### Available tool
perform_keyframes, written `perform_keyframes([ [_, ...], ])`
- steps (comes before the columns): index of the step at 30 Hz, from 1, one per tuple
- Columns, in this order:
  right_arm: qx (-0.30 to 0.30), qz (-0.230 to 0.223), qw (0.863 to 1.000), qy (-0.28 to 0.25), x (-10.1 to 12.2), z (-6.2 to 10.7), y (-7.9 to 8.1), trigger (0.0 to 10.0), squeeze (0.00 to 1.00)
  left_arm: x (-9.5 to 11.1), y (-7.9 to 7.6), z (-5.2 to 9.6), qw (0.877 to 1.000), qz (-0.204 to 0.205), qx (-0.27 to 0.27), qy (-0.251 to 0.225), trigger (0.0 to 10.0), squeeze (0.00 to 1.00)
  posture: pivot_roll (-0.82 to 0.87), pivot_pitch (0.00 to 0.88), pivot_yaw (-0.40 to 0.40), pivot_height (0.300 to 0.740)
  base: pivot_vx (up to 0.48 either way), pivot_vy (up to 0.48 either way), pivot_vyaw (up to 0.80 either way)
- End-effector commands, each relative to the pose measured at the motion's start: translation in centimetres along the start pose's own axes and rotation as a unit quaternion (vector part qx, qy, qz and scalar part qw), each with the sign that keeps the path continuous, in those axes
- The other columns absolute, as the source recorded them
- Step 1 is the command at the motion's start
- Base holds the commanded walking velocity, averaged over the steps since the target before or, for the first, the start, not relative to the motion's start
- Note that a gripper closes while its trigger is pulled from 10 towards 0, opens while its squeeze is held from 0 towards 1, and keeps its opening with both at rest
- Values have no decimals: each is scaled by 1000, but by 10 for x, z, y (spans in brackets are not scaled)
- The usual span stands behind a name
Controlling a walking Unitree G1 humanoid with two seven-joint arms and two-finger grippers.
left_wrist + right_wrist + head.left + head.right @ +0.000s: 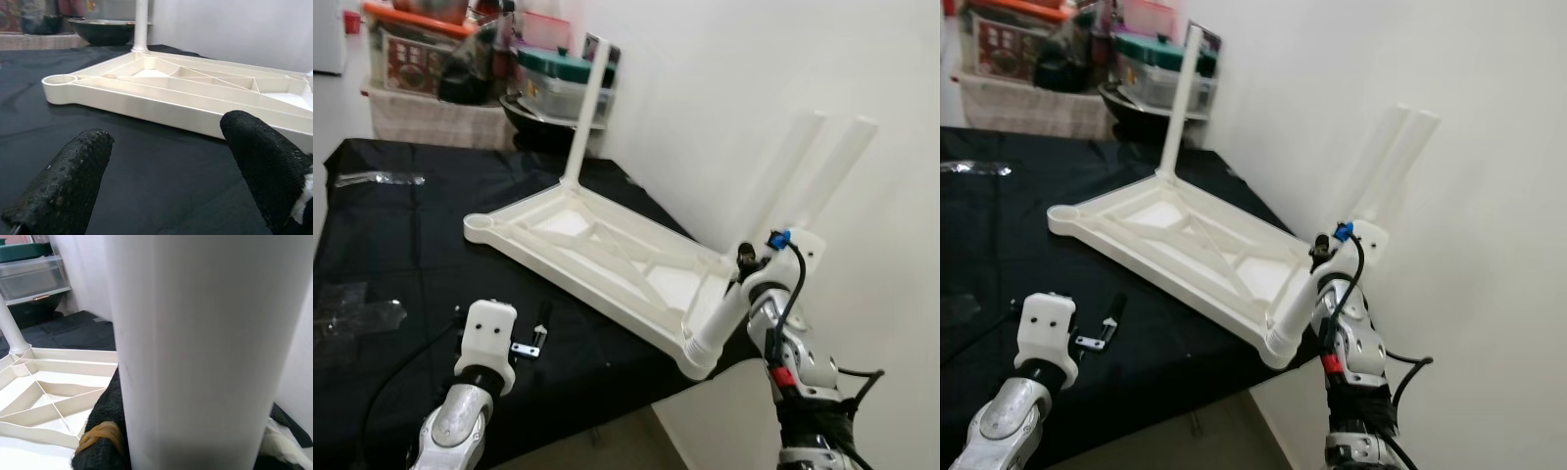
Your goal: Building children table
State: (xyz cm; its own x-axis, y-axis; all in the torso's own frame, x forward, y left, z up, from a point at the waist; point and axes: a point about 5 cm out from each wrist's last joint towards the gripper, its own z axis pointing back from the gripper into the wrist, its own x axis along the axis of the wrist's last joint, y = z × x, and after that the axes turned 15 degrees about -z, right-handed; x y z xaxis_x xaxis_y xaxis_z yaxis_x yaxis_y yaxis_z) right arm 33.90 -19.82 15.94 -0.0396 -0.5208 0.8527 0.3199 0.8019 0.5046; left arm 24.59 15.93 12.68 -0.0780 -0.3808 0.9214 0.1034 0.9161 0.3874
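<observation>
I see a cream-white tabletop [597,257] with a ribbed underside on a plain black cloth [401,255]. The upright leg [586,108] matches that cream, and so does the leg [1371,211] in my right gripper [100,440], whose black finger [105,421] carries an orange-tan band. My left gripper [166,171] has black, pebbled fingers [63,183]. The wall [744,88] is plain white. At the back I see an orange-lidded bin [411,39], a teal-lidded clear box [558,78] and a dark bowl [102,30].

Upturned white tabletop [597,250] lies flat on black cloth, one leg [584,113] upright at its far corner.
</observation>
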Motion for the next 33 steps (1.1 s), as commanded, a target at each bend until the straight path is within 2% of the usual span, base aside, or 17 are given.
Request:
perform_keyframes([
  [1, -86, 39, 994, 61, -37, 5, -43, 10000, 0, 1, -4, -1, 1000, 5, -7, 1, 10000, 0, 129, 0, -224, 740, 0, 0, 0],
  [16, -20, 53, 998, 41, -28, 5, -21, 10000, 0, 0, -4, -1, 1000, 4, -9, 2, 10000, 0, 129, 0, -218, 740, 0, 0, 0],
  [22, 11, 54, 998, 25, -19, 4, -11, 10000, 0, 0, -4, -2, 1000, 4, -9, 2, 10000, 0, 128, 0, -218, 740, 0, 0, 0],
  [26, 49, 54, 997, 8, -5, 2, 2, 10000, 0, 0, -5, -2, 1000, 5, -10, 2, 10000, 0, 126, 0, -215, 740, 0, 0, 0],
  [33, 63, 50, 997, 16, -4, 4, 8, 10000, 0, 0, -5, -2, 1000, 5, -10, 2, 10000, 0, 124, 0, -216, 740, 0, 0, 0],
])
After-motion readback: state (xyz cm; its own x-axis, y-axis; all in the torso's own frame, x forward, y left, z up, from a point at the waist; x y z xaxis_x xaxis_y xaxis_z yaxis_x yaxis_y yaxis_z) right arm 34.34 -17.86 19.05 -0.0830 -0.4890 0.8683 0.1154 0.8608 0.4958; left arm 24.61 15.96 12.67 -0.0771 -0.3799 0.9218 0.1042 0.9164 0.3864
